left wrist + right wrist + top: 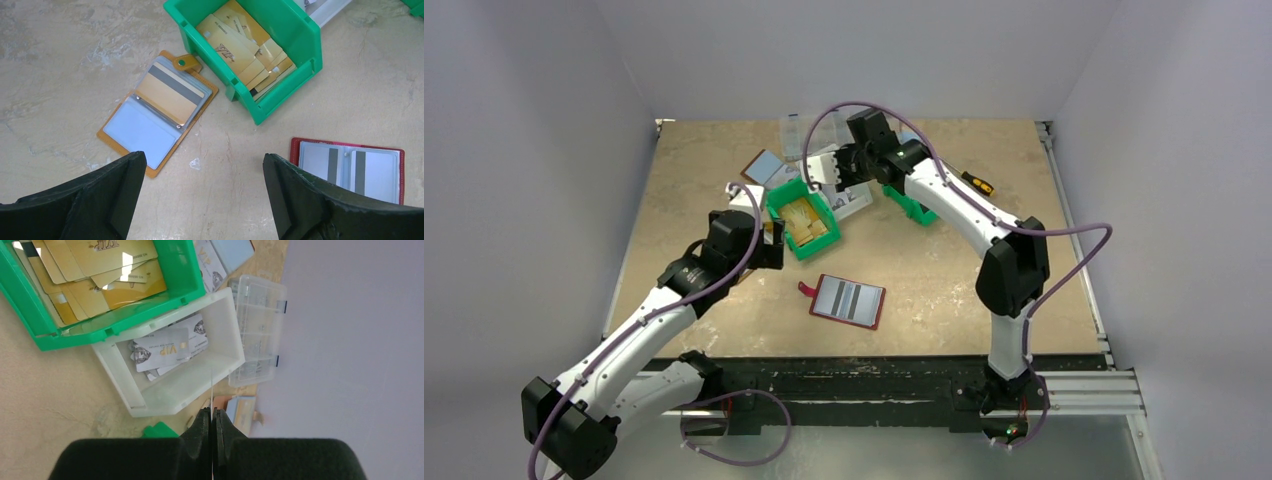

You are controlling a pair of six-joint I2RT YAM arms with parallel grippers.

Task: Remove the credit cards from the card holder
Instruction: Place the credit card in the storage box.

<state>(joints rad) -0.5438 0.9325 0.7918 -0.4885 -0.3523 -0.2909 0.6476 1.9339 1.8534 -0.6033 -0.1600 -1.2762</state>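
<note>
Two credit cards (377, 175) yet to pull from card holder (296, 150), lying open near-centre. Pinches another, seemingly, edge-on in clamped right gripper (212, 415) above white bin (175, 392); hangs left gripper (205, 180) spread apart. Best released squarely over white bin, clear of green bin (182, 270).
</note>
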